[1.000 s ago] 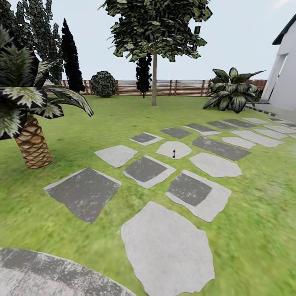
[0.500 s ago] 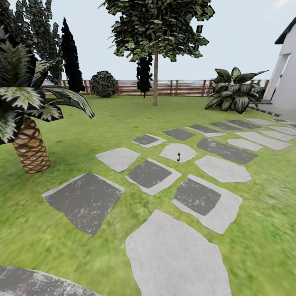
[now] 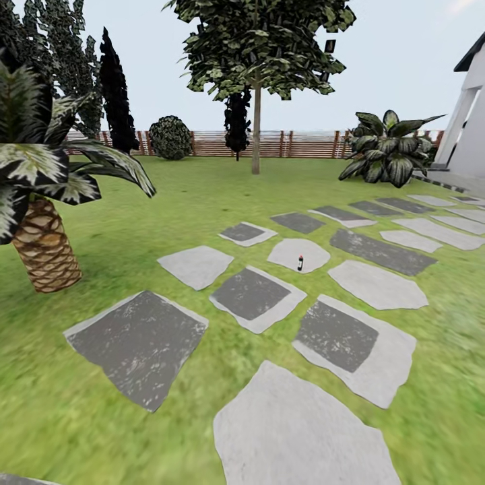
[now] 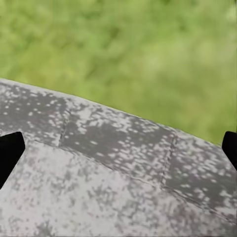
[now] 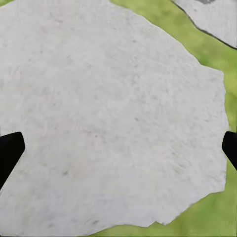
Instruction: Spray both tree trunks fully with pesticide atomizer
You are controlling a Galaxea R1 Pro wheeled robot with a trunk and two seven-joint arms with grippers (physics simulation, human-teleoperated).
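The pesticide atomizer (image 3: 300,263) stands upright as a tiny dark bottle on a pale stepping stone (image 3: 289,252) in the middle of the lawn, well ahead of me. Beyond it, near the fence, rises a tree with a pale straight tree trunk (image 3: 256,135) and jagged dark foliage. My left gripper (image 4: 118,153) is open over mottled grey paving (image 4: 98,182) beside grass, its black fingertips (image 4: 10,153) wide apart. My right gripper (image 5: 118,153) is open too, above a pale stone (image 5: 108,98), with nothing between its fingers.
A short palm (image 3: 40,249) stands at the near left. Grey stepping stones (image 3: 138,340) spread across the lawn towards a white house (image 3: 465,128). A brown slat fence (image 3: 310,143), a round bush (image 3: 170,137), thin black trees (image 3: 114,94) and a broad-leaved plant (image 3: 387,151) line the back.
The whole head view has shifted: the camera has moved forward, so the stones and the atomizer sit lower and larger. The curved grey paving at the lower left has almost slid out.
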